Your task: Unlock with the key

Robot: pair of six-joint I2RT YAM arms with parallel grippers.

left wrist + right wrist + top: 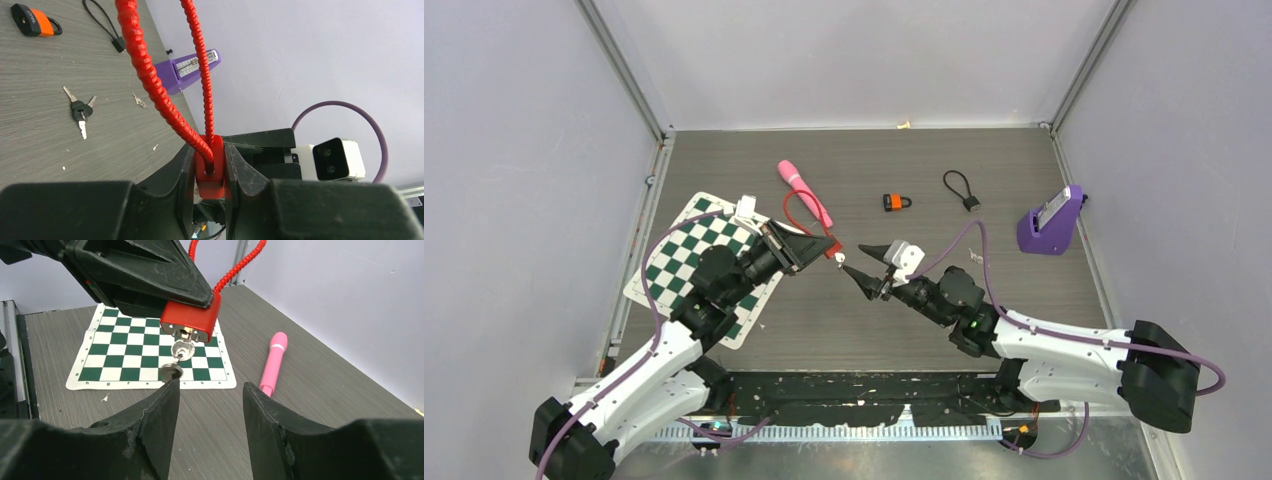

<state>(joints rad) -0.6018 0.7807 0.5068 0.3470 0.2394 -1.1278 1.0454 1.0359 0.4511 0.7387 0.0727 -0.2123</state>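
A red padlock with a long red cable shackle is held above the table, my left gripper shut on its body. In the right wrist view the padlock faces me with a silver key stuck in its keyhole, and a key ring dangles below. My right gripper is open just short of the key; its left fingertip nearly touches the ring, and nothing sits between the fingers. From above, the left gripper and right gripper meet tip to tip mid-table around the padlock.
A checkered mat lies at the left, a pink pen behind the lock. An orange padlock and a black cable loop sit farther back, a purple stand at the right. Spare keys lie on the table.
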